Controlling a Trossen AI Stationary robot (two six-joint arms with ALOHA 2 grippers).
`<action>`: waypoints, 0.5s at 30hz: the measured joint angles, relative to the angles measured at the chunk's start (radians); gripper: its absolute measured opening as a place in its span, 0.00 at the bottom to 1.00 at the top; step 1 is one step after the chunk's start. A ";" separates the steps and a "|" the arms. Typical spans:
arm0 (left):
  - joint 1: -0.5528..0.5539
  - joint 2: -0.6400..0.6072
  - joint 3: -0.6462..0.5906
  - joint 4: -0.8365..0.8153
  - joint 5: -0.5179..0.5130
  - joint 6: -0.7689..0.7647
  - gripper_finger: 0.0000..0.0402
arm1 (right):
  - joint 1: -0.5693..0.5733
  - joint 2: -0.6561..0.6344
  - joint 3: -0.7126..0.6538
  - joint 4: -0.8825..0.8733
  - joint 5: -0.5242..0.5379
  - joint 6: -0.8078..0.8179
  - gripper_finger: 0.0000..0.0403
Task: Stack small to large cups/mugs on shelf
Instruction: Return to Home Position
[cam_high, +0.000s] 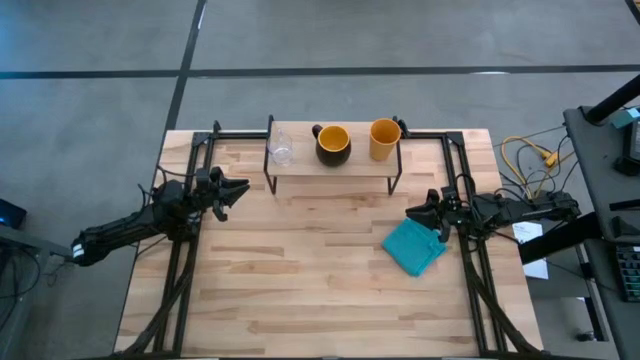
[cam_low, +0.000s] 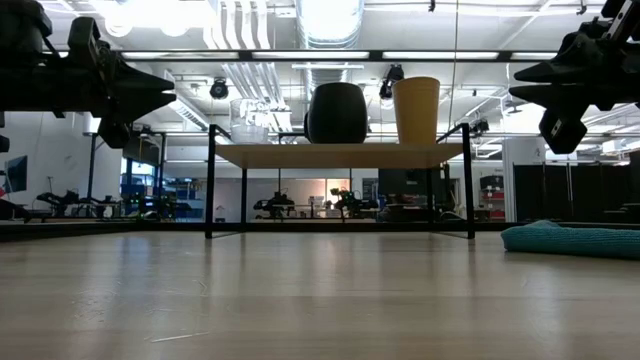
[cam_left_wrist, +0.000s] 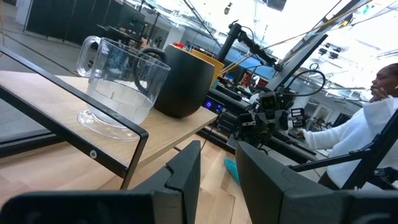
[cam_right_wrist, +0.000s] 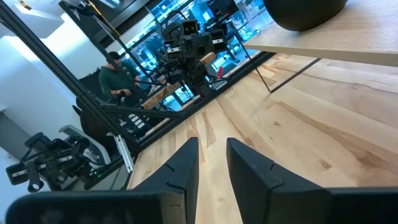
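Observation:
On the low light-wood shelf (cam_high: 330, 170) three vessels stand in a row on their bases: a clear cup (cam_high: 281, 148) at the left, a dark handled mug (cam_high: 333, 145) with a yellow inside in the middle, and a yellow-orange cup (cam_high: 384, 139) at the right. My left gripper (cam_high: 242, 187) hovers left of the shelf, open by a narrow gap, pointing across the table toward my right arm. My right gripper (cam_high: 410, 212) hovers near the shelf's right front leg, also open by a narrow gap. Both touch nothing.
A teal cloth (cam_high: 415, 247) lies on the tabletop just below my right gripper. The shelf's thin black legs (cam_low: 209, 185) stand at its corners. Black frame rails run along both table sides. People sit beyond the table (cam_left_wrist: 367, 130) (cam_right_wrist: 115, 74). Bare wood fills the near half.

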 joint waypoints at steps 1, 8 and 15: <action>0.000 0.000 0.000 0.000 0.000 0.000 0.22 | 0.000 0.000 0.000 0.000 0.000 0.000 0.20; 0.000 0.000 0.000 0.000 0.000 0.000 0.22 | 0.000 0.000 0.000 0.000 0.000 0.000 0.18; 0.000 0.001 0.000 0.000 0.000 0.000 0.22 | 0.000 0.000 0.000 0.000 0.000 0.000 0.18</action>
